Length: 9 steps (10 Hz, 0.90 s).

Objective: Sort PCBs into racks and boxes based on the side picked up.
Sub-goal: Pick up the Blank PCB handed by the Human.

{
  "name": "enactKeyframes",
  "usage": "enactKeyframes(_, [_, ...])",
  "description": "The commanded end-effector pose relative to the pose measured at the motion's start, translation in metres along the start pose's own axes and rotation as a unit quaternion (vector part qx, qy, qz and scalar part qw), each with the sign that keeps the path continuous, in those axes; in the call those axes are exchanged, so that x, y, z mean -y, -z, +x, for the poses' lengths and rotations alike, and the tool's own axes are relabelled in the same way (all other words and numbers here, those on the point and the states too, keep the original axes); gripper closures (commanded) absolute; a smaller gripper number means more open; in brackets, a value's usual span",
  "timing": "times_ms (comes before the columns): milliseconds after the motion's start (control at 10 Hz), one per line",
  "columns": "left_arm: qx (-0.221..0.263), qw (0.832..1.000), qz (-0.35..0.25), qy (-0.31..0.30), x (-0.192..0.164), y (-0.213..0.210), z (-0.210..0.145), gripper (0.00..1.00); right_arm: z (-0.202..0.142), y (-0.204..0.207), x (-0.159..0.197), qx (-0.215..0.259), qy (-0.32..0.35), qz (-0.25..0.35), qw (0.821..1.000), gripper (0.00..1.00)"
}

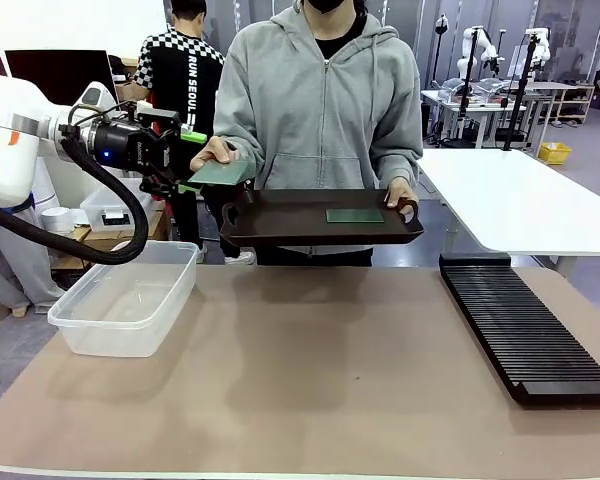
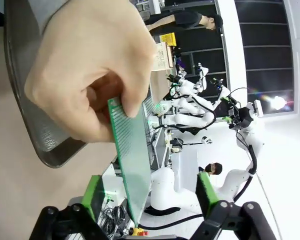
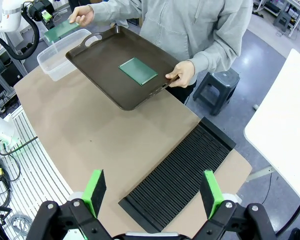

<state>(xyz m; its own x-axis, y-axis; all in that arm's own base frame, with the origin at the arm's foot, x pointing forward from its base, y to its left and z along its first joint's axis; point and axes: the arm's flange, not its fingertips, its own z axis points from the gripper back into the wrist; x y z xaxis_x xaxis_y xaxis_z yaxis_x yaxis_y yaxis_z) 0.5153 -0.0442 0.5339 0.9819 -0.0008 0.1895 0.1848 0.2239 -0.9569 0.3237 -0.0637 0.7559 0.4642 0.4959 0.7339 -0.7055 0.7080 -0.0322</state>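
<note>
Here the clear tub [image 1: 80, 320] sits at the left of the table [image 1: 310, 400]. Higher up, the left gripper [image 1: 188, 162] has its pads [image 2: 95, 195] apart on both sides of a PCB [image 1: 220, 172], which the person's hand [image 1: 212, 153] holds. A second PCB [image 1: 355, 215] lies flat on the dark tray [image 1: 280, 228]. At the right, the right gripper [image 3: 152, 192] hangs wide apart and empty over the black slotted rack [image 1: 525, 330]

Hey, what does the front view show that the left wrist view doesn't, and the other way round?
Front view: the clear tub, the black slotted rack and a second PCB lying on the tray. Left wrist view: the held PCB edge-on between the left gripper's green pads, with a gap on each side. Both: the person's hand holding that board at the open left gripper, beside the tray.
</note>
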Motion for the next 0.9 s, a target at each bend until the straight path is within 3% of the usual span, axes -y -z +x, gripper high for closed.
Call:
enactKeyframes(0, [-0.008,0.999,-0.036,-0.006,-0.0030,0.0016,0.0052,0.60,-0.0004,0.0009,-0.0007,0.000,-0.001,0.001,1.000,0.00])
enactKeyframes(100, [-0.013,0.999,-0.046,-0.013,-0.0054,-0.0002,0.0068,0.71,-0.0004,0.0009,-0.0007,0.000,-0.001,0.001,1.000,0.00])
enactKeyframes(200, [-0.013,0.998,-0.053,-0.017,-0.0080,0.0003,0.0081,1.00,-0.0004,0.0009,-0.0007,0.000,-0.001,0.001,1.000,0.00])
enactKeyframes(800, [-0.027,0.998,-0.061,-0.022,-0.0128,-0.0015,0.0049,1.00,-0.0004,0.0009,-0.0007,0.000,-0.001,0.001,1.000,0.00])
